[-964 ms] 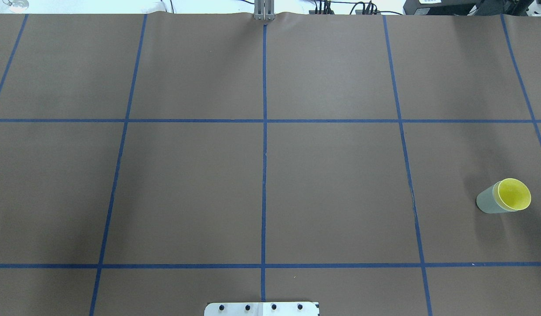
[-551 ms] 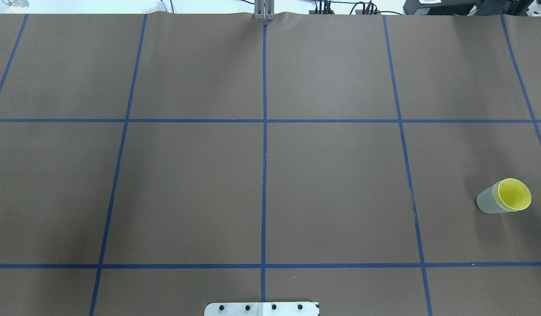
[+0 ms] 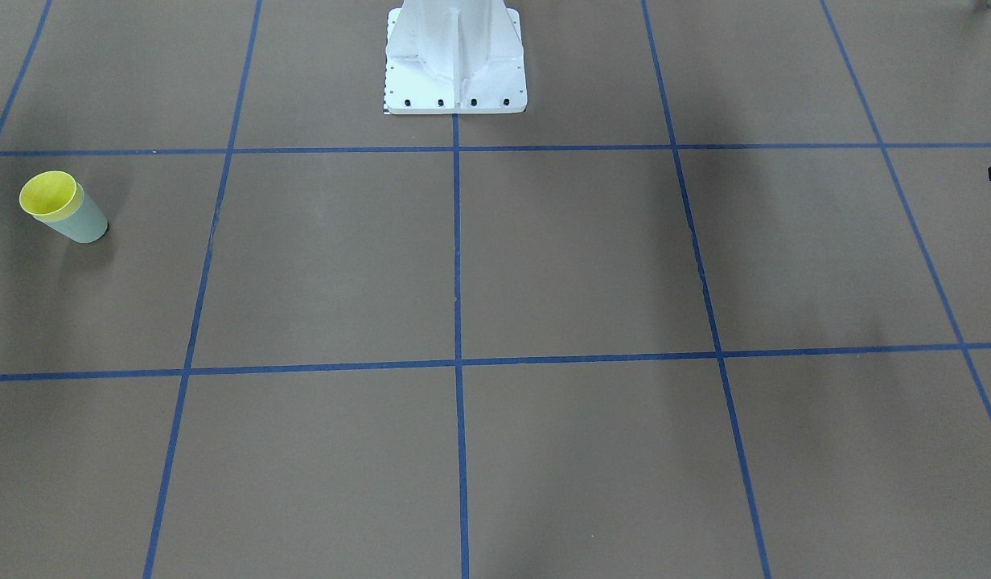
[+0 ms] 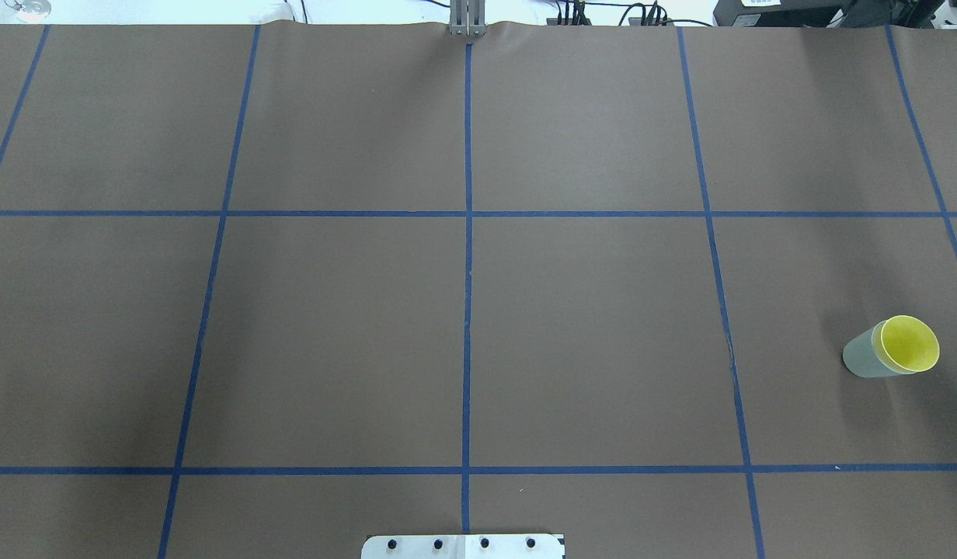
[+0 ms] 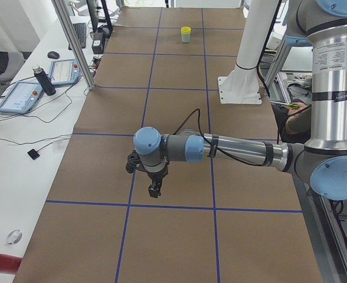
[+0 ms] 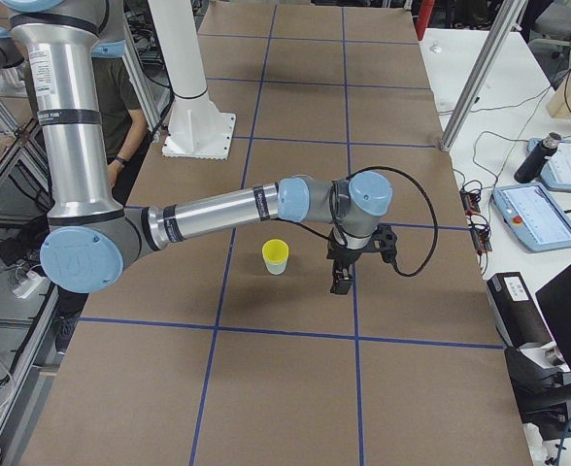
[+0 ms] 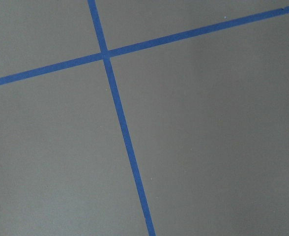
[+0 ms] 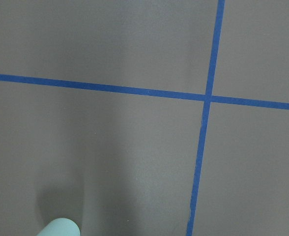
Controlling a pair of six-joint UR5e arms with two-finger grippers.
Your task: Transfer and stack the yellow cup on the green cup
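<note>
The yellow cup (image 4: pixel 910 343) sits nested inside the green cup (image 4: pixel 861 359), upright at the table's right side. The pair also shows in the front-facing view, yellow cup (image 3: pixel 49 195) in green cup (image 3: pixel 84 226), and small at the far end of the exterior left view (image 5: pixel 186 33). My right gripper (image 6: pixel 339 283) hangs just beside the stacked cups (image 6: pixel 276 257), apart from them. My left gripper (image 5: pixel 154 190) hangs over bare table far from the cups. Both grippers show only in the side views, and both are open. The right wrist view catches the green cup's edge (image 8: pixel 61 228).
The white robot pedestal (image 3: pixel 455 56) stands at the table's middle near edge. Blue tape lines (image 4: pixel 467 272) grid the brown table cover. A side desk holds tablets and a bottle (image 5: pixel 42 79). A person (image 6: pixel 120 107) sits behind the right arm.
</note>
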